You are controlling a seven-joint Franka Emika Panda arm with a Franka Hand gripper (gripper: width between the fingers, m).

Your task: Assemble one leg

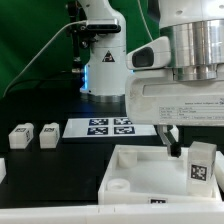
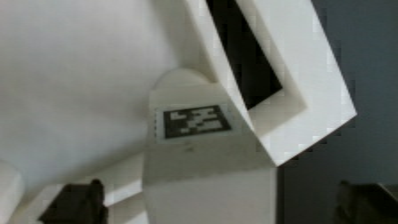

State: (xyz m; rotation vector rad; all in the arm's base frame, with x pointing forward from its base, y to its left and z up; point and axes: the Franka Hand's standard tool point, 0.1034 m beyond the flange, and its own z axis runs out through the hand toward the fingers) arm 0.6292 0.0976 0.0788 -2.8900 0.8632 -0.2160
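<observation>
**Leg at the panel's corner, seating step in hand**

At the lower right of the exterior frame, the small white plastic block-like leg with a black-and-white square tag (image 1: 201, 165) stands upright at the corner of the large white square tray-like panel (image 1: 140, 172), which fills the lower middle of that frame on the black worktop (image 1: 60, 165). The robot's pincer (image 1: 173, 146) hangs just above and beside it, under the arm's broad white wrist; one dark finger (image 1: 170, 147) shows near the leg's upper edge. The fingers are open, not clamped on the leg but merely close to it, though the wrist body hides most of them in that frame; the wrist view shows dark finger tips (image 2: 75, 203) low in the frame.

In the wrist view the leg (image 2: 196, 160) fills the centre, its tag facing the camera, with the panel's raised rim (image 2: 267, 70) running behind it.

Two more small white tagged blocks (image 1: 34, 135) lie apart at the middle left of the exterior frame, and the flat white marker board (image 1: 110, 128) lies in the centre.

The step in hand looks like setting this leg into a corner hole. The next move probably calls for keeping the leg upright, lining it over the hole, then pressing or turning it home without shifting the panel.
</observation>
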